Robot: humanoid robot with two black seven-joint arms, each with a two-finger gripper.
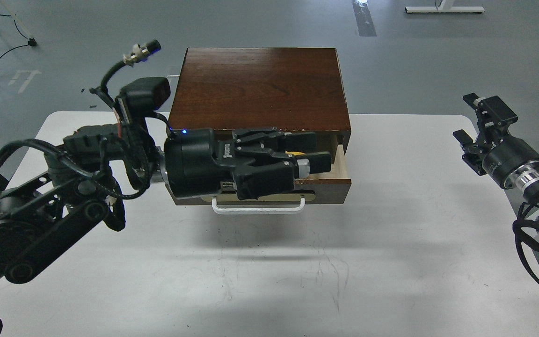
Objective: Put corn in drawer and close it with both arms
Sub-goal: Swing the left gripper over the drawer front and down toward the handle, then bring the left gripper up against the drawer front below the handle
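The drawer (329,191) stands open in the dark wooden cabinet (260,89), its white handle (258,209) facing me. My left gripper (314,158) lies sideways over the open drawer with its fingers pointing right. It hides almost all of the corn; only a yellow sliver (293,152) shows between the fingers. Whether the fingers grip the corn cannot be told. My right gripper (477,122) is open and empty, in the air by the table's right edge, well apart from the drawer.
The cabinet sits at the back middle of the white table (391,243). Grey floor lies behind, with cables at the far left. My left arm's thick links (40,220) lie over the table's left side.
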